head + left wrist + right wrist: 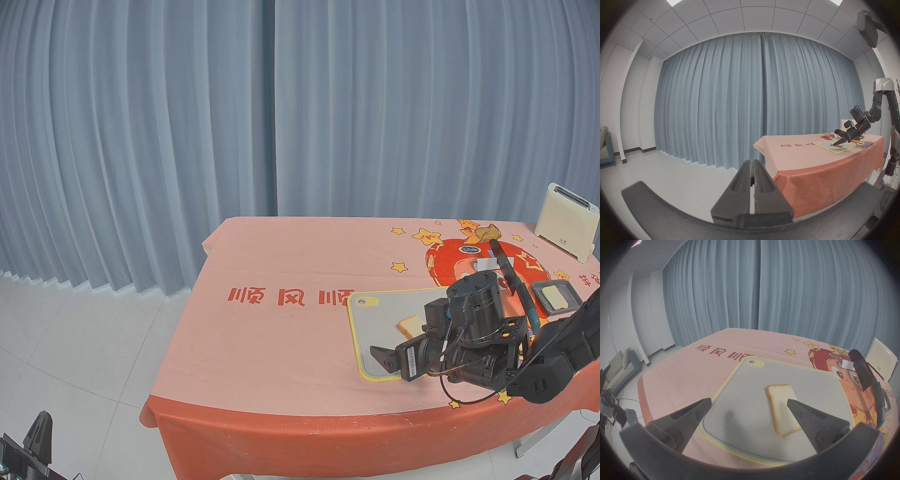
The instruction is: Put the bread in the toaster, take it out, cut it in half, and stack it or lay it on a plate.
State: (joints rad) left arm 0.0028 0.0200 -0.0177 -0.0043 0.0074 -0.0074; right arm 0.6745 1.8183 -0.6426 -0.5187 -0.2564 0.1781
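The right gripper (748, 402) hovers over a grey cutting board (740, 421) on the pink tabletop (693, 374), jaws spread wide above a piece of bread (782, 408). The head view adds a toaster (565, 222) at the far corner and a second bread piece (554, 297) in a small tray (537, 292). The left gripper (752, 175) hangs off to the side of the tabletop, jaws closed on nothing.

The surface (281, 350) wears a smooth printed cloth with a faint sheen. The cutting board (747, 424) looks like matt grey plastic, finely speckled — the bread (782, 410) dry and porous. The toaster (565, 222) is smooth cream plastic — the curtain (187, 125) soft, matt fabric.
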